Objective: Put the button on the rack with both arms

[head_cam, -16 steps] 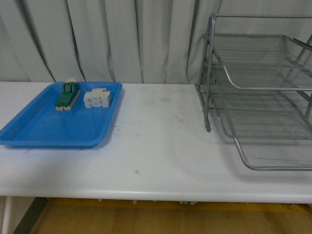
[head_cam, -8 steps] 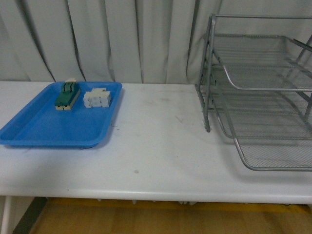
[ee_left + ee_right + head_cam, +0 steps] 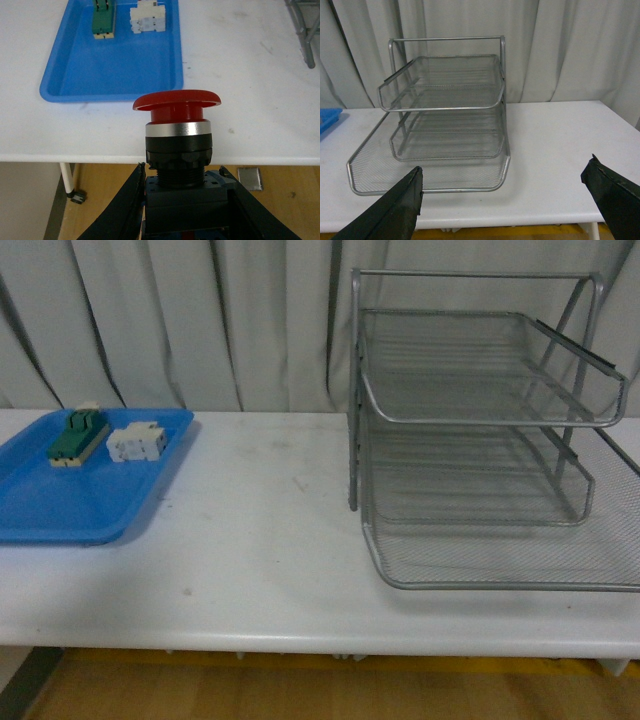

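From the front, the rack stands on the right half of the white surface, its three wire-mesh trays stepped outward, the lowest reaching nearest the surface's front edge. A blue tray lies at the far left, well apart from the rack. At its back end sit a green-topped block and a white block, just beside each other. A pale curtain hangs behind.

In the left wrist view, the left tool has its two dark fingers closed against the boxy body of the button. The button stands upright in the grip, red cap on top, a silver ring below it, then black. It is held in the air off the surface's front edge, with wooden floor below. The blue tray and its two blocks lie beyond, and a leg of the rack shows in one corner.

In the right wrist view, the right tool is spread wide and holds nothing. It faces the rack's open front across the surface, with a corner of the blue tray beyond.
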Robot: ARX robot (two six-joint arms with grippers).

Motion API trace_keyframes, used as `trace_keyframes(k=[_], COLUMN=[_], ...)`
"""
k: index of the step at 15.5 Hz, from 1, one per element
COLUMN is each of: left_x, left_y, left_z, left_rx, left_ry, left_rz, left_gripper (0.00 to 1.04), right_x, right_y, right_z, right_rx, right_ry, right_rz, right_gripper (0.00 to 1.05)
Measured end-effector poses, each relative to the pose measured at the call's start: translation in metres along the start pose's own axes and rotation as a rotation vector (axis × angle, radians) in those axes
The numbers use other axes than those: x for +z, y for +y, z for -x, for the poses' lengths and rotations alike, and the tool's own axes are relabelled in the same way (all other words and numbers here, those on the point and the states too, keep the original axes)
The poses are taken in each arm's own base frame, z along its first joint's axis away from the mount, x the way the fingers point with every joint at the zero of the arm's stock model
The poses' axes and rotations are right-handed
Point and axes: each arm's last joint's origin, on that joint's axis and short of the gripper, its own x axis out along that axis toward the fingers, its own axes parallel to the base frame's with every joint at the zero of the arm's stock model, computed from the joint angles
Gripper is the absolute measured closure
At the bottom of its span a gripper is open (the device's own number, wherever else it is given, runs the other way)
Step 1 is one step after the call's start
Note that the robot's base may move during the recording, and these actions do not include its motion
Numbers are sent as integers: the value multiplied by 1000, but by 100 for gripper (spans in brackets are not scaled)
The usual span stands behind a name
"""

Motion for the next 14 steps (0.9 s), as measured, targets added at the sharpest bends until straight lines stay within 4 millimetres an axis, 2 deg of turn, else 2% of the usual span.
trace_keyframes(k=[5,6,7,9,10,12,14], left_x=[1,5,10,19,23,35,35], left_y=[0,-7,-22,-62,-76,-116,-143], left_z=[0,-2,-10,-34,-41,-66,-88], left_rx=[-16,-135,-253,-393,-441,-527,-564], left_ry=[-10,-55,-57,-46,-46,-35,4], left_rz=[-2,-21,-56,-191,-229,-324,-393], left_gripper=[68,68,68,68,68,68,68], right_x=[0,0,0,0,0,0,0], right_y=[0,0,0,0,0,0,0], right_z=[0,0,0,0,0,0,0], right_rx=[-3,-3,-3,-2,-2,-2,-2], right_ry=[3,0,-2,-1,0,0,0], right_rz=[0,0,0,0,0,0,0], right_gripper=[6,6,6,6,6,6,6])
